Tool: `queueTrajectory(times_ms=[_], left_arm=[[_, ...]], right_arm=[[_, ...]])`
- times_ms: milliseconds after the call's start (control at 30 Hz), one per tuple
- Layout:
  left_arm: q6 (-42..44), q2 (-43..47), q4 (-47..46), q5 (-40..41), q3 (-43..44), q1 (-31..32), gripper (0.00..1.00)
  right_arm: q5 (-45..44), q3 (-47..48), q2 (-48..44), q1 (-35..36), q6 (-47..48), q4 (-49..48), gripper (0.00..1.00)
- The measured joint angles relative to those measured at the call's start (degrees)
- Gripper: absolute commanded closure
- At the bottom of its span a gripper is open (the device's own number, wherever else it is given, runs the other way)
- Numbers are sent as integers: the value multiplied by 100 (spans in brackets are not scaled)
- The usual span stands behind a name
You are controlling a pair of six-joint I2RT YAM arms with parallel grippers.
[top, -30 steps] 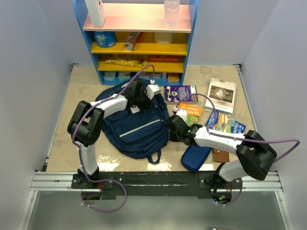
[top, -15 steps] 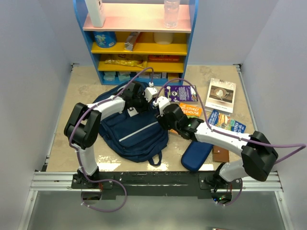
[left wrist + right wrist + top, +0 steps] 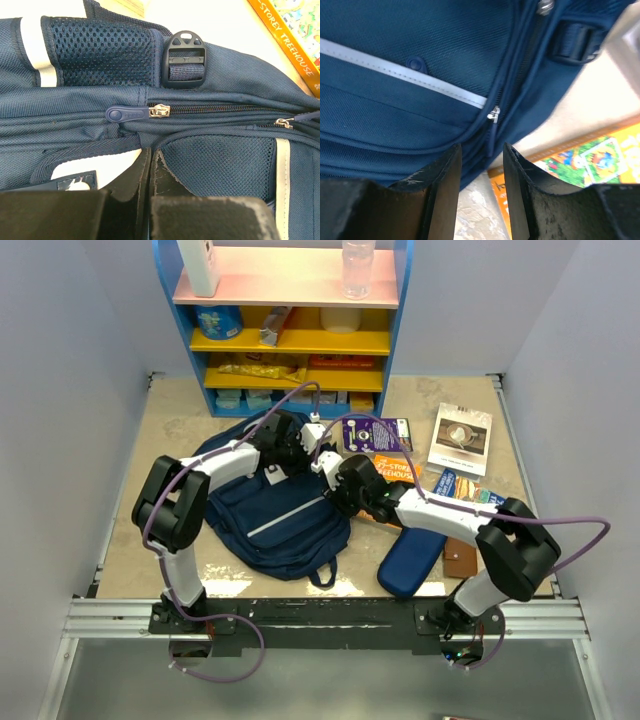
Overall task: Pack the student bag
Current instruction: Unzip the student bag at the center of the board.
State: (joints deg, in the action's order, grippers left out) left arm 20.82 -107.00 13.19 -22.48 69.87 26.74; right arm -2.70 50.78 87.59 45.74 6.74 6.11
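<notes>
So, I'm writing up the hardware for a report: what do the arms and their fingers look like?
The left arm and right arm match: white link shells between bulky black joint housings, each trailed by a purple cable. The fingers are flat black blades, scuffed pale along their edges, in both wrist views.

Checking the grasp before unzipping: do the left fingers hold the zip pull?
No, the zip pull lies flat on the bag, beyond the tips of the left fingers, untouched.
</notes>
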Motion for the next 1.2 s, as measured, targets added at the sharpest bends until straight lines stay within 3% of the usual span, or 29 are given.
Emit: queueTrajectory(times_ms=[133,433,633,1200], left_arm=[[26,28,17,17,-22,0,100],[98,66,68,22,-37,0,100],[114,74,87,31,-42,0,100],[-778,-186,140,586,238,44,100]], right_arm=[[98,0,149,-2,-4,4,60],[-22,0,363,-81,-70,-74,72],[-109,0,470,-83,-190,-219,100],[-376,48,94,35,-929,258,100]])
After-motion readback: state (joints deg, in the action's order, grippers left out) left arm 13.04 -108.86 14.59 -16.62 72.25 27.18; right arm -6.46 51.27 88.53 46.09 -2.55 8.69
